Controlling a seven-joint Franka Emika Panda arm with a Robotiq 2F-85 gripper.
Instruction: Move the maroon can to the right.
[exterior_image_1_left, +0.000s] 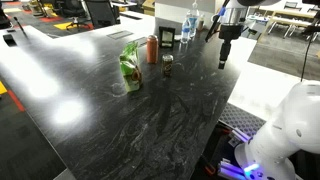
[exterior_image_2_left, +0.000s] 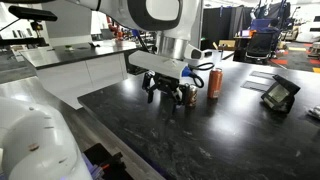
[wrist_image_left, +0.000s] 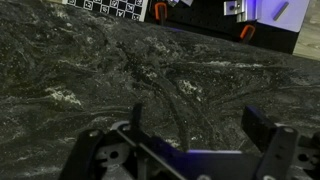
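Dark marbled tabletop (exterior_image_1_left: 150, 120): maroon can (exterior_image_1_left: 167, 66) toward the far edge, probably light, stiff, slick. Pinch mid-sides. End effector (exterior_image_1_left: 223, 62) spread, empty.

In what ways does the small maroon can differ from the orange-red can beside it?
Height: the maroon can is clearly shorter than the orange-red can. Colour: the maroon can is dark brown-red; the orange-red can is brighter. Place: in an exterior view the maroon can stands nearer the camera than the orange-red can. Both stand upright on the black table.
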